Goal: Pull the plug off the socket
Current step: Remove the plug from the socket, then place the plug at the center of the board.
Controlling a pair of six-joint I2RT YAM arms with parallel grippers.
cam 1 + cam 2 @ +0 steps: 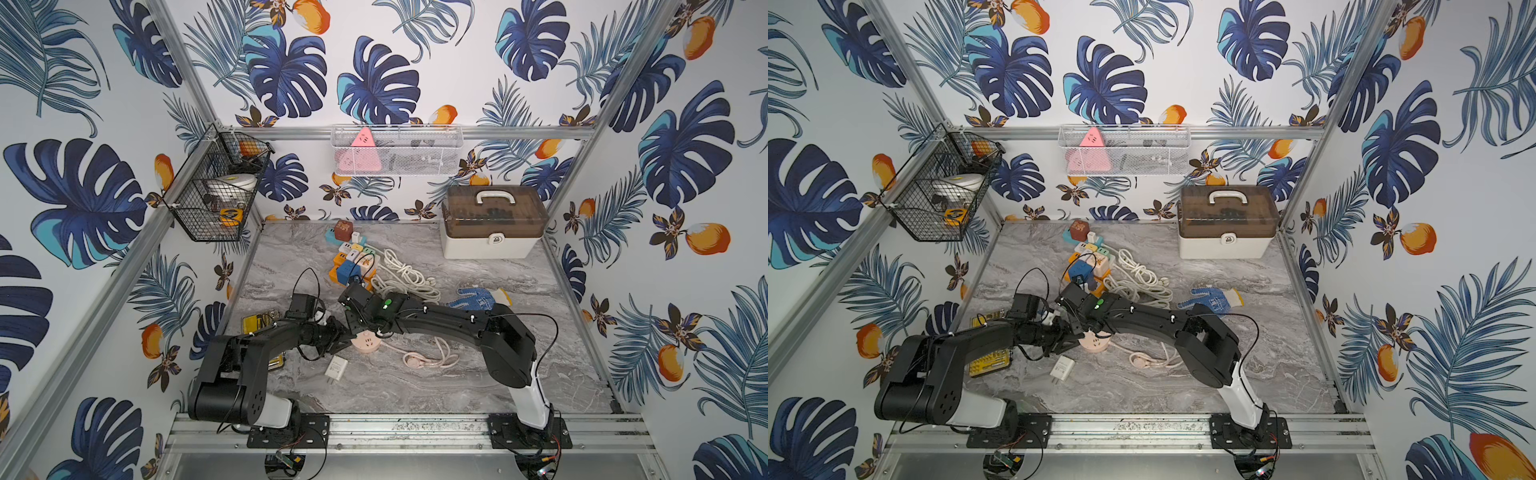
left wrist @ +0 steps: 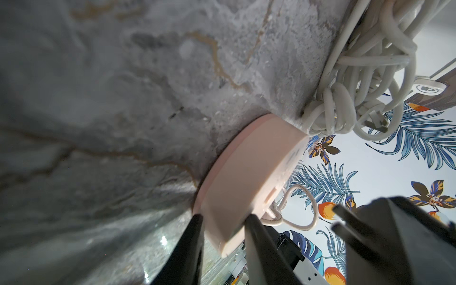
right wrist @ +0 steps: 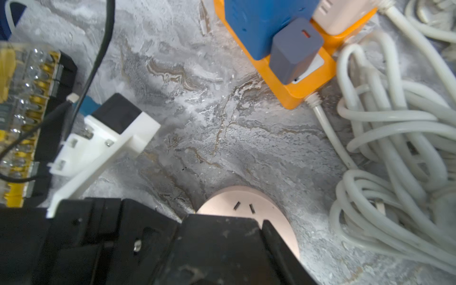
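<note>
On the grey marble worktop [image 1: 457,374], toward its front edge, my left pincer [image 2: 224,218] clamps the pink round plastic socket [image 1: 365,341] by its rim. It is probably light and slippery. My right pincer [image 3: 222,229] grips the stiff black plug [image 2: 399,237] by its body, prongs apparently clear.

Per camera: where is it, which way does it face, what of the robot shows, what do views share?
Top views: high above, looking down and forward at the table; left arm, right arm show.
Left wrist: low, looking along the table at the pink socket in the left hand.
Right wrist: above, looking down past the right hand and its dark plug.
Shared: the socket, everywhere.
</note>
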